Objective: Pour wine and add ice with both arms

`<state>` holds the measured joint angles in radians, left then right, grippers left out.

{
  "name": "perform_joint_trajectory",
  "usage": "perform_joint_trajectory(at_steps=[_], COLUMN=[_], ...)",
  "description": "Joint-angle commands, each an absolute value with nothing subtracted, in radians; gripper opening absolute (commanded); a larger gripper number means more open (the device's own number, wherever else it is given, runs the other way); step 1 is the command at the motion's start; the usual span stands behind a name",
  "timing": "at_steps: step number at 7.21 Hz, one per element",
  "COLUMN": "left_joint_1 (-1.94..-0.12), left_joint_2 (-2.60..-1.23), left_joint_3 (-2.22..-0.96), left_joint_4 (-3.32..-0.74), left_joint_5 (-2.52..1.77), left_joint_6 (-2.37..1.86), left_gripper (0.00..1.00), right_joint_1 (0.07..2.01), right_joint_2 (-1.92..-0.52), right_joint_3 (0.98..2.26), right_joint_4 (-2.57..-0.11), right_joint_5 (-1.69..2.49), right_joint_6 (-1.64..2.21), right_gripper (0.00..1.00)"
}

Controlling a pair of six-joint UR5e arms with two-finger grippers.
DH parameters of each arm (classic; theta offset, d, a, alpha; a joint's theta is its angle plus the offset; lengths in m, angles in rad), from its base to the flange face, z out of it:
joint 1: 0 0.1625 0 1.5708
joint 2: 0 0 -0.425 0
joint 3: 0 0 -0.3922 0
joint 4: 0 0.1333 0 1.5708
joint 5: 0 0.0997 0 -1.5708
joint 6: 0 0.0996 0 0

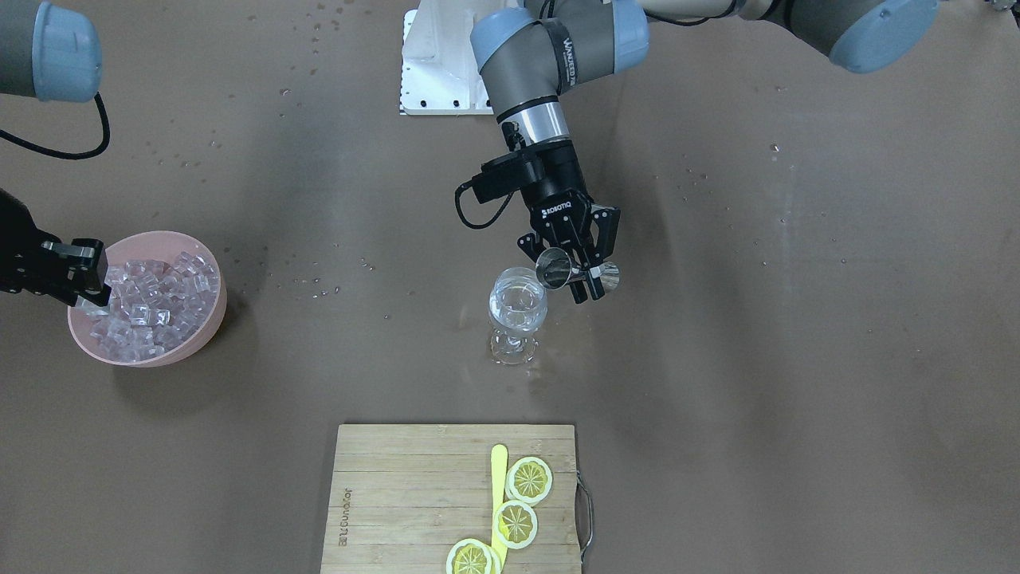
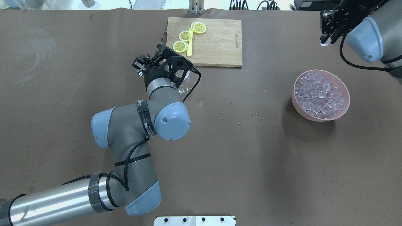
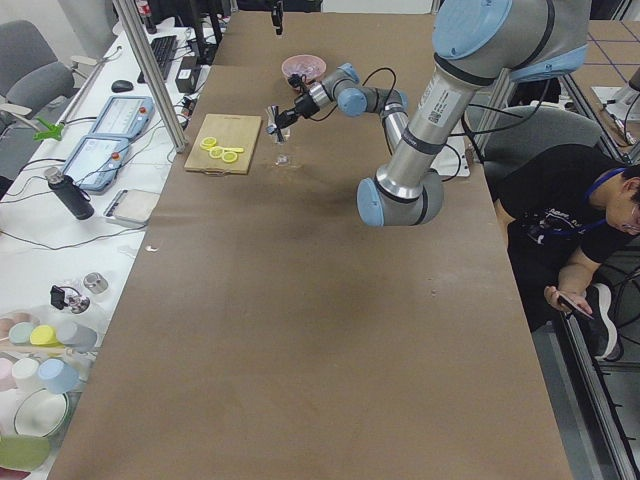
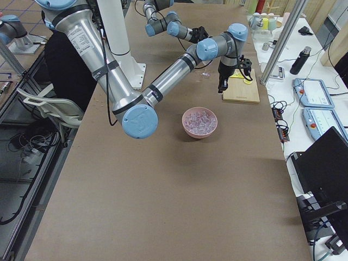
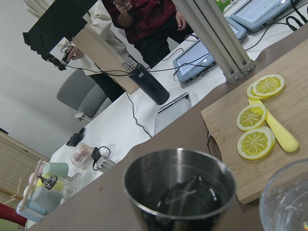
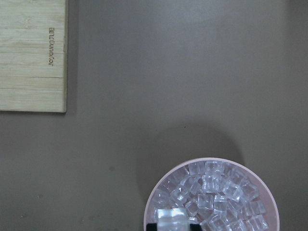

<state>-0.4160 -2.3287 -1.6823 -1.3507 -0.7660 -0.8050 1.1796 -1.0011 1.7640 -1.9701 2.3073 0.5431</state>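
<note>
My left gripper (image 1: 580, 279) is shut on a steel jigger (image 1: 555, 267) and holds it tipped on its side at the rim of a clear stemmed glass (image 1: 518, 311), which holds clear liquid. The left wrist view shows the jigger's mouth (image 5: 180, 190) and the glass rim (image 5: 288, 199). My right gripper (image 1: 89, 288) is shut on one ice cube (image 6: 171, 217) and hangs above the edge of a pink bowl (image 1: 213, 317) full of ice (image 1: 151, 299). The bowl (image 2: 314, 116) is well to the right of the glass in the overhead view.
A wooden cutting board (image 1: 406, 494) lies at the table's far edge, with several lemon slices (image 1: 528, 478) and a yellow stick (image 1: 499, 470) on it. The white robot base (image 1: 438, 72) is at the near edge. Water drops dot the brown table.
</note>
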Motion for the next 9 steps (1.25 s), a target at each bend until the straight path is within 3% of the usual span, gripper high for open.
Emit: perform_joint_trajectory(at_steps=[1, 9], left_joint_1=[-0.416, -0.384], left_joint_2=[-2.341, -2.427], left_joint_3=[-1.678, -1.664], left_joint_4=[-1.255, -1.04], left_joint_5=[-0.762, -0.755], left_joint_6=[-0.804, -0.805], left_gripper=[0.0, 0.0], right_joint_1=[1.18, 1.181], right_joint_2=[-1.0, -0.997], right_joint_3=[1.764, 1.752], right_joint_4=[-1.971, -1.971], right_joint_5=[2.31, 2.341], right_joint_6=[0.543, 0.551], right_gripper=[0.0, 0.0])
